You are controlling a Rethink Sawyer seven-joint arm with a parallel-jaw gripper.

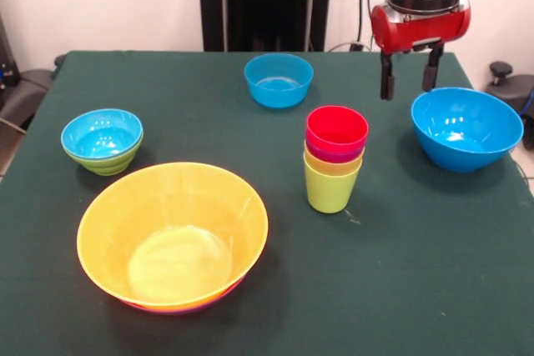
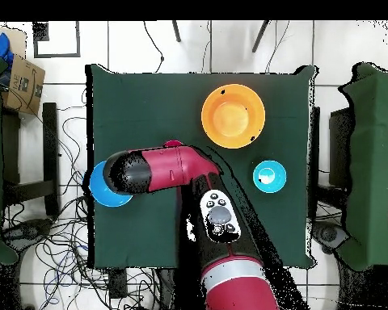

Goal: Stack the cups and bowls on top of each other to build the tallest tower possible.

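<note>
Front view: jaws (image 1: 410,82) apart, holding nothing, hanging above the counter (image 1: 417,289) at far right, just beyond and left of the large blue bowl (image 1: 465,129). Not touching it as far as I can tell.

Left and nearer from the jaws: the tower (image 1: 335,158), four nested cups, lime green cup (image 1: 331,188) lowest, then yellow, purple, red cup (image 1: 337,129) on top. Upright, right of centre.

Far centre: small blue bowl (image 1: 279,79), alone. Left edge: second small blue bowl (image 1: 101,133) sitting inside the small green bowl (image 1: 108,160). Near left: large yellow-orange bowl (image 1: 173,233), with red and purple rims peeking out under its near edge, likely the wide shallow red and purple bowls (image 1: 179,309) beneath it.

Overhead view: arm (image 2: 161,169) covers the tower and most of the large blue bowl (image 2: 103,190); yellow-orange bowl (image 2: 233,115) and the blue-in-green pair (image 2: 269,176) show clear.

Progress, as judged: cups done, all four nested. Bowls only partly nested, none on the tower. Left: get seven bowls into one column with the cups. Jaws sit nearest the large blue bowl, so that looks like the next candidate, but can't be sure.
</note>
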